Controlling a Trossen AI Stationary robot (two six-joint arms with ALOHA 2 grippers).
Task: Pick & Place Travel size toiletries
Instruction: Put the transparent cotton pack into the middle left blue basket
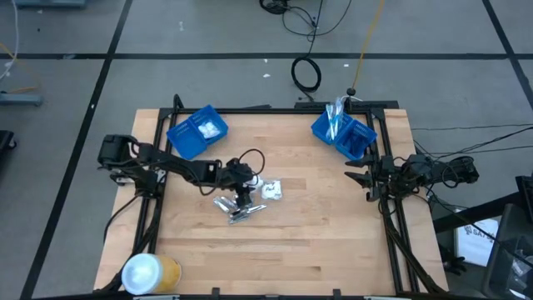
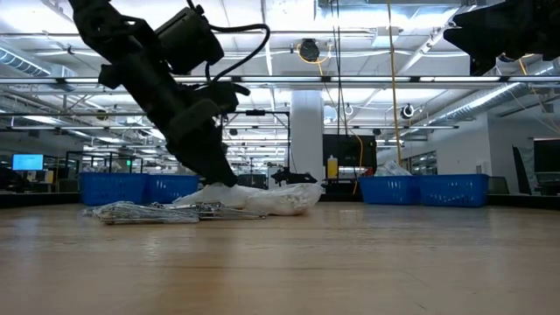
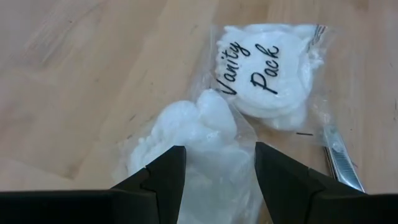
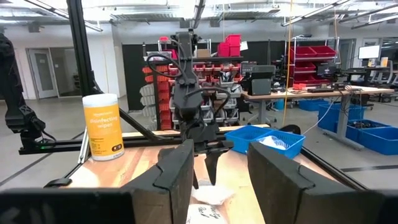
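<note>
The toiletries lie in a small pile at the table's middle. It holds two clear packets of white pads, one printed "Vanity Pack" (image 3: pixel 264 74) and a nearer packet (image 3: pixel 199 134), plus silver tubes (image 1: pixel 237 210). My left gripper (image 3: pixel 221 152) is open and reaches down onto the pile (image 1: pixel 242 196). Its fingers stand on either side of the nearer packet. In the low view the left gripper (image 2: pixel 223 179) is down at the white packets (image 2: pixel 271 199). My right gripper (image 4: pixel 221 168) is open and waits at the table's right edge (image 1: pixel 356 175). My left gripper comes at the nearer white packet (image 3: pixel 186 124) slanting down from the table's left, one open finger on each side. The packet lies flat on the table. Whether the fingers touch it I cannot tell.
One blue bin (image 1: pixel 196 131) with white items sits at the far left. Another blue bin (image 1: pixel 343 133) with clear-wrapped items sits at the far right. A yellow-and-white canister (image 1: pixel 150 272) stands at the near left corner. Bare wood lies near and right of the pile.
</note>
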